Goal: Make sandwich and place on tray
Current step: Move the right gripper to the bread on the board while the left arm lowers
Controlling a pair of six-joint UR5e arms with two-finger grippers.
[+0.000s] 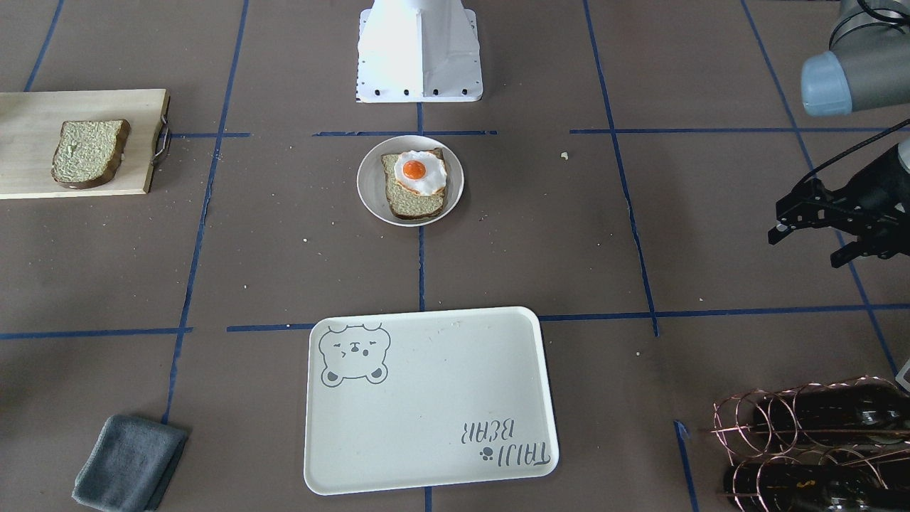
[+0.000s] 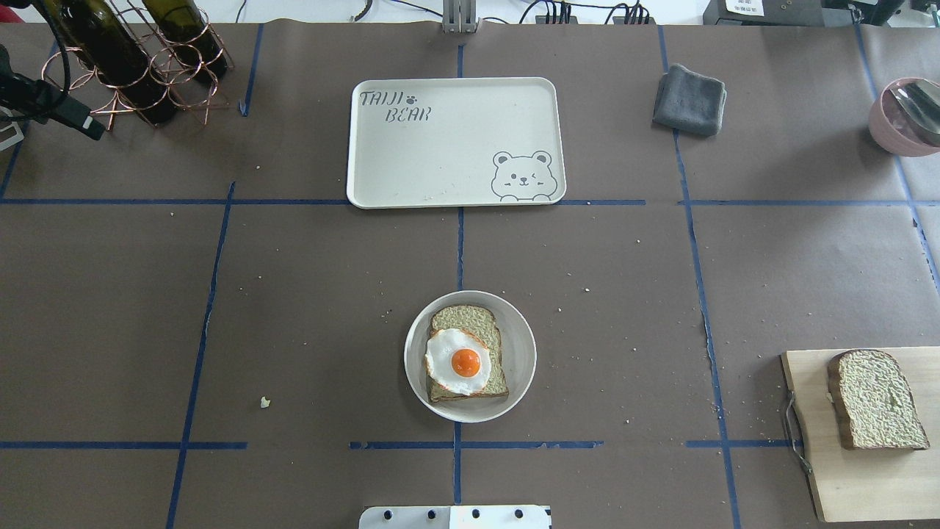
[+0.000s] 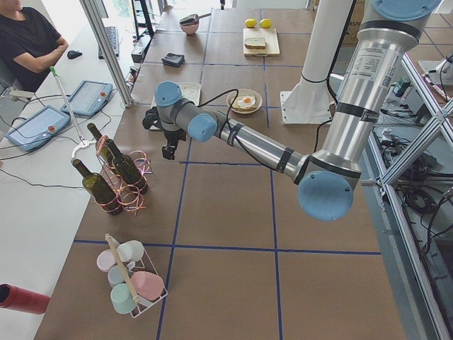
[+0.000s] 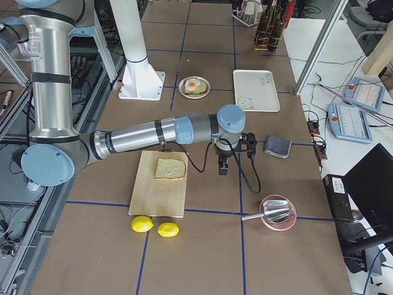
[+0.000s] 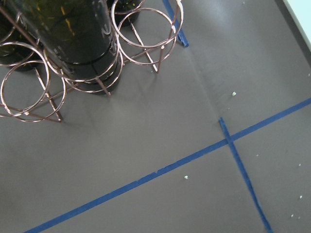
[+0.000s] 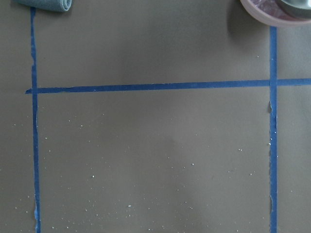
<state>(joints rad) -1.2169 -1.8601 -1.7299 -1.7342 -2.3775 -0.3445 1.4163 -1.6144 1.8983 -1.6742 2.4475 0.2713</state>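
A small white plate [image 1: 370, 195] at the table's middle holds one bread slice [image 1: 412, 203] with a fried egg [image 1: 419, 171] on top; it also shows in the overhead view [image 2: 521, 367]. A second bread slice [image 2: 874, 400] lies on the wooden cutting board [image 2: 859, 477]. The cream bear tray [image 2: 440, 147] lies bare beyond the plate. My left gripper [image 1: 807, 247] hovers open and empty near the wine rack, far from the plate. My right gripper [image 4: 224, 163] shows only in the exterior right view, beside the board; it is open and empty.
A copper rack with wine bottles [image 2: 125, 66] stands close to the left gripper. A folded grey cloth [image 2: 690, 99] lies right of the tray. A pink bowl with a spoon [image 2: 907, 117] sits at the far right. Two lemons [image 4: 153, 226] lie past the board.
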